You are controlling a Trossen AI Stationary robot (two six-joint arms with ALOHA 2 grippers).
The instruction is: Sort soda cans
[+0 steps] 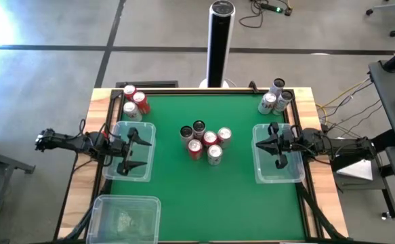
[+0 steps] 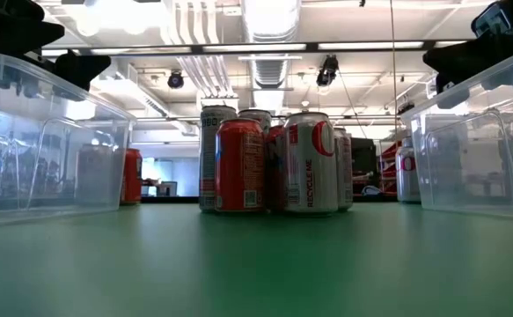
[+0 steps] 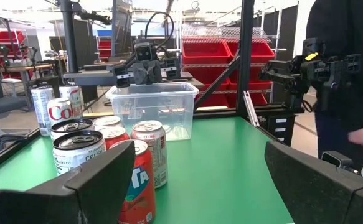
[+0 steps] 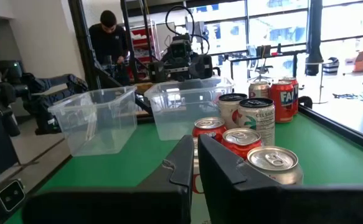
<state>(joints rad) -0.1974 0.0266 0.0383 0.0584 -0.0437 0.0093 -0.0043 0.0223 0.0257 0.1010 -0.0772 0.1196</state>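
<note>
Six soda cans (image 1: pixel 206 141) stand bunched upright at the middle of the green surface (image 1: pixel 177 183), touching one another, with two red ones (image 1: pixel 133 102) and a silver-white one parked at the far left corner and three silver-white ones (image 1: pixel 274 97) at the far right corner. Left gripper (image 1: pixel 133 150) hovers over the clear bin (image 1: pixel 144 173) on its side, jaws spread wide apart; right gripper (image 1: pixel 276 144) hangs over the opposite bin (image 1: pixel 299 173), and in its wrist view the jaws sit nearly together, just a sliver between them. These cans look light, stiff and slick-walled, so my call is a squeeze across the mid-body, gentle enough not to dent thin metal. Trouble is the huddle: hardly any gap for a finger between neighbours, so the outer cans are the ones to take first. Plenty of bare green lies around the cluster, though the bin walls and the raised wooden edge (image 1: pixel 95 115) hem the sides.
</note>
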